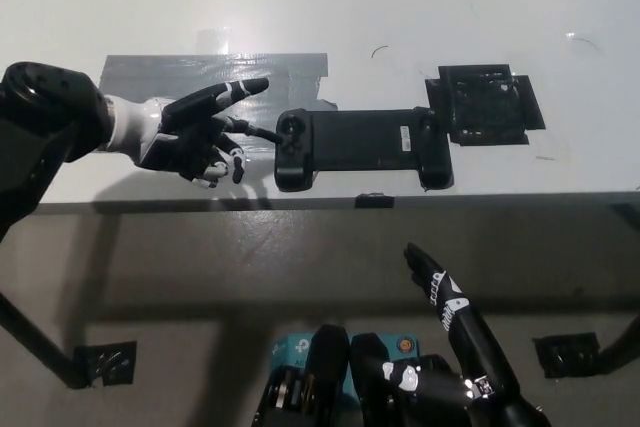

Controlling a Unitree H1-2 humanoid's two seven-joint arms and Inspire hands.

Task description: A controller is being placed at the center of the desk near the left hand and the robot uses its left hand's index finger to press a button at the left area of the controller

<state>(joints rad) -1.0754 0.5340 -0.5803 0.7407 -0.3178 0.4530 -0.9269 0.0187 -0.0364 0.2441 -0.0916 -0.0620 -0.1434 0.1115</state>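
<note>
A black controller (362,147) lies flat near the white desk's front edge, long side left to right. My white left hand (195,135) is just left of it, above the desk. One finger (232,93) points up and to the right, a second thin finger reaches toward the controller's left end near its round stick (291,128), and the others are curled. I cannot tell whether that fingertip touches the controller. My black right hand (455,317) rests low, in front of the desk edge, fingers stretched out, holding nothing.
A grey tape patch (215,72) lies on the desk behind my left hand. A black square pad (484,105) sits just right of the controller. The desk's front edge (330,203) runs across the middle of the view.
</note>
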